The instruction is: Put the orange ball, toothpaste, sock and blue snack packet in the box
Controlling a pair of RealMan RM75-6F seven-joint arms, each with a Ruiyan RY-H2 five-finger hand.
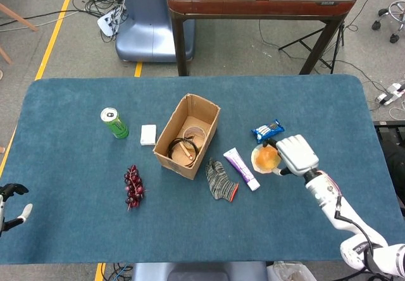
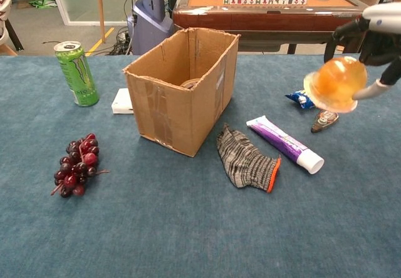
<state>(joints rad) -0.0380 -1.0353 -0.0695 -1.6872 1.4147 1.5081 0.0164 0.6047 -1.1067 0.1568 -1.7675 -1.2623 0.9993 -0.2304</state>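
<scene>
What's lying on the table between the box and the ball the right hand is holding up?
The sock and the toothpaste, side by side on the cloth between box and ball; the head view shows it best.

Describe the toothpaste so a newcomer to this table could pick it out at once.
Start at the open cardboard box in the middle of the blue table and look to its right, past the grey striped sock. The toothpaste lies flat there, slanted: the only long tube, purple and white with a white cap at its near end.
</scene>
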